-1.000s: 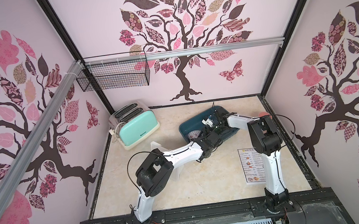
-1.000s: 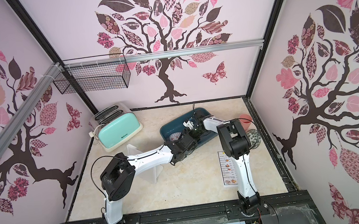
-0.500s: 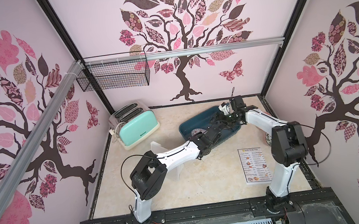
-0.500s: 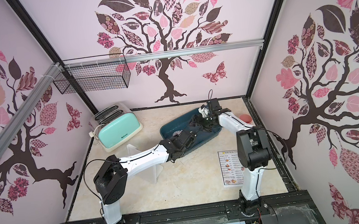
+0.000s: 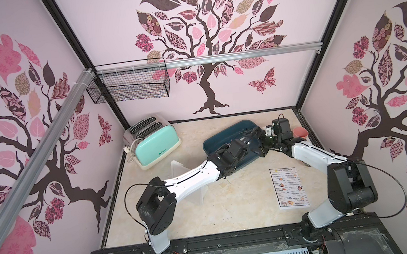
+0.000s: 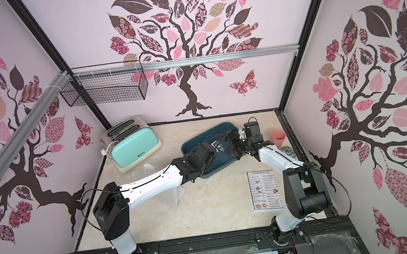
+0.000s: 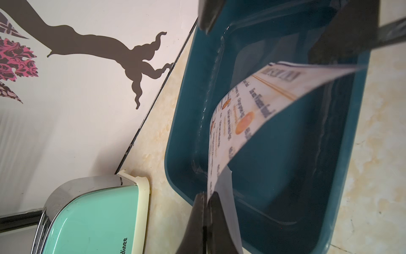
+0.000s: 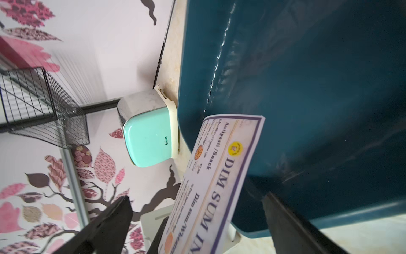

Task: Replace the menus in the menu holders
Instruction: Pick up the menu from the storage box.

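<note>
My left gripper (image 7: 206, 195) is shut on the corner of a white "DIM SUM INN" menu (image 7: 252, 105), which it holds curved above the dark teal tub (image 7: 285, 176). In the right wrist view the same menu (image 8: 222, 176) rises between the fingers of my right gripper (image 8: 196, 196), which stands wide open and does not touch the sheet. Both grippers meet over the tub's right end, left gripper (image 5: 247, 142) facing right gripper (image 5: 260, 143). A second menu (image 5: 289, 188) lies flat on the table at the front right. The clear menu holder (image 5: 179, 168) stands behind my left forearm, partly hidden.
A mint toaster (image 5: 156, 146) stands at the back left beside the tub (image 5: 224, 131). A pink cup (image 5: 300, 132) sits by the right wall close to my right wrist. A black wire basket (image 5: 130, 85) hangs on the back rail.
My right arm has swung its elbow out to the right and drawn its gripper to the tub's right end, opening wider. My left gripper has risen higher over the tub with the menu.
</note>
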`<state>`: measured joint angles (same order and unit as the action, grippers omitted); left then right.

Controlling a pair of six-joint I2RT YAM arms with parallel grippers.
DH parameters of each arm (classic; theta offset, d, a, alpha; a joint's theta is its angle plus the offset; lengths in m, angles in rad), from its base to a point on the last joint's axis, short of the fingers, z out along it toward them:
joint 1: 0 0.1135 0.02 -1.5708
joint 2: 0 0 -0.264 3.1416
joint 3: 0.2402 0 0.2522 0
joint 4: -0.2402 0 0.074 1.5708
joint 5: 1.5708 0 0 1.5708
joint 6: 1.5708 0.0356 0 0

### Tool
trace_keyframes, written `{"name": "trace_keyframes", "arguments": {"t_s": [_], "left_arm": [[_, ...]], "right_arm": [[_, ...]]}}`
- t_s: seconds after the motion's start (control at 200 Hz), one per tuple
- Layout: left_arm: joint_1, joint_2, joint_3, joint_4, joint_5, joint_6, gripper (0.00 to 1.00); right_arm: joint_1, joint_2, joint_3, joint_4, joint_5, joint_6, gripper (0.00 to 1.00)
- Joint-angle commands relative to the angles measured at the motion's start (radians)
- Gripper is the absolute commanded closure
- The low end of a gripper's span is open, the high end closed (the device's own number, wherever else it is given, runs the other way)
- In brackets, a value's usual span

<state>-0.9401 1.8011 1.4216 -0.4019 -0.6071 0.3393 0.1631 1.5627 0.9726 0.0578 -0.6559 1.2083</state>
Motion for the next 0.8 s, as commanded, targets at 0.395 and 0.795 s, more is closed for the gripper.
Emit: {"name": "trace_keyframes", "arguments": {"t_s": [0.395,0.795], "left_arm": [[0.007,-0.026,-0.018,0.044,0.024,-0.032,1.00],[0.007,-0.050,-0.036,0.056,0.025,-0.031,1.00]], "right_arm": [[0.001,-0.031,-0.131,0.192,-0.039,0.340,0.03],[0.006,0.053,-0.136,0.444,-0.072,0.518,0.43]]}}
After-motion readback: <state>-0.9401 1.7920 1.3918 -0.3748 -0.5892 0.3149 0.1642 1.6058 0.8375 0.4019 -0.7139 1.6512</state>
